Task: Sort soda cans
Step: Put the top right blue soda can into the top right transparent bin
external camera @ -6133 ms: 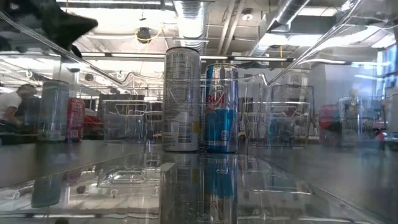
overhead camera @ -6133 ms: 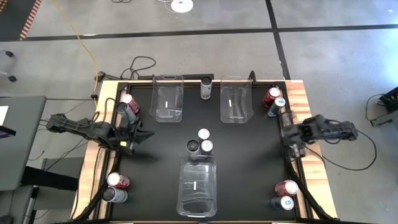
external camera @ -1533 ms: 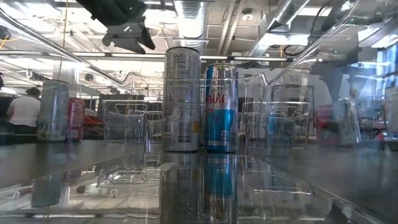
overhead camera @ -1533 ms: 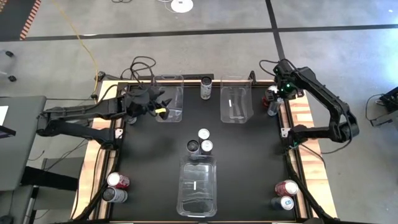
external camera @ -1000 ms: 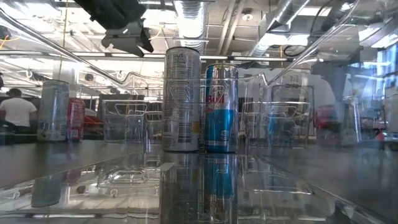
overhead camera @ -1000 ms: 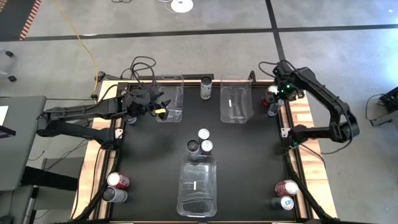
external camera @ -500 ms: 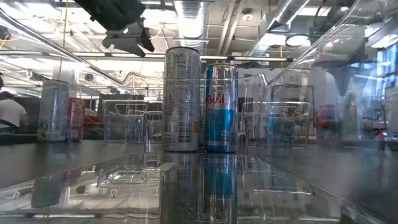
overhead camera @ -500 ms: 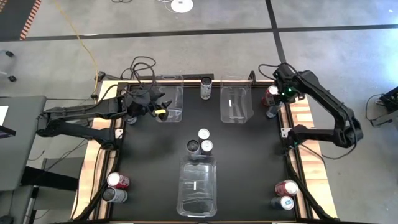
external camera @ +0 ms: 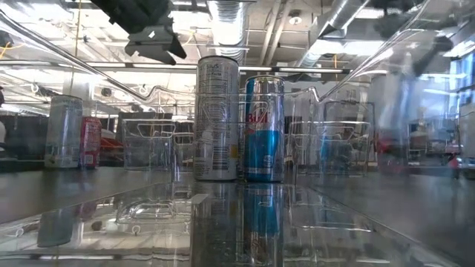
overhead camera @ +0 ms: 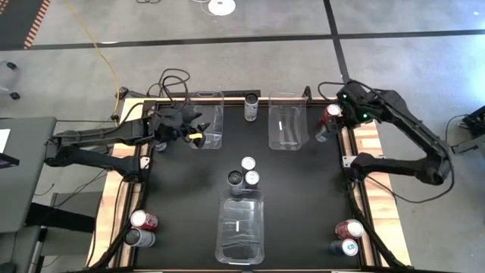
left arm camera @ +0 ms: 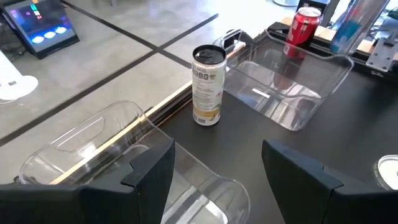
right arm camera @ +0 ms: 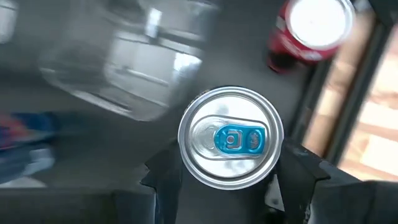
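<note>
Gripping can [right arm camera: 231, 145], right gripper [right arm camera: 227, 177]

High view: straight down over the whole black surface [overhead camera: 303, 182]. Low view: level at surface height, close behind two central cans [external camera: 241, 119], also visible from above [overhead camera: 244, 173]. Left wrist view: forward over the far bins. Right wrist view: straight down, close onto a can top [right arm camera: 231, 137].

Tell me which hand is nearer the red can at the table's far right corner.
Right. The right hand grips a blue-tabbed can right beside the red can; the left hand hangs over the far-left bin.
</note>
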Motion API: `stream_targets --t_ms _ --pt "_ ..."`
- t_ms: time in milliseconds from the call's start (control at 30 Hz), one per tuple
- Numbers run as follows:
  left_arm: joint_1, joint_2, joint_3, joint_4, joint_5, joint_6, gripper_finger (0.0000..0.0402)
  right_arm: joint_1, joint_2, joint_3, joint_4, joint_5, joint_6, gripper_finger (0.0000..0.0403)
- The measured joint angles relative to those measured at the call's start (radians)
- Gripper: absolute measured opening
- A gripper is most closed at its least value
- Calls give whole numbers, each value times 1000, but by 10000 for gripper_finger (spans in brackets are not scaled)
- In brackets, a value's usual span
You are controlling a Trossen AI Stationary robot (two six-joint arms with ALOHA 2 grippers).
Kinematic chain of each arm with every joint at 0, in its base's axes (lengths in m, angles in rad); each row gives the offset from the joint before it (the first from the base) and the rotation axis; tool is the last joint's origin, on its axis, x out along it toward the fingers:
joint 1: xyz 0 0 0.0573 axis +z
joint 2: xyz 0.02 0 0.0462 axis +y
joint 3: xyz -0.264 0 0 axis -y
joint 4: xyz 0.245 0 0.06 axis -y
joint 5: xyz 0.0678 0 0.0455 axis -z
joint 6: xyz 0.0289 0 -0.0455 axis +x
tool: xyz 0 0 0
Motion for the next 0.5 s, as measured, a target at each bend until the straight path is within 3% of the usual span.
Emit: stream_targets --t_ms 200,500 --pt "0 0 2 -3 2 0 238 86 103 173 34 1 9 206" --pt "0 0 2 -4 8 -1 238 40 364 368 168 5 -187 207"
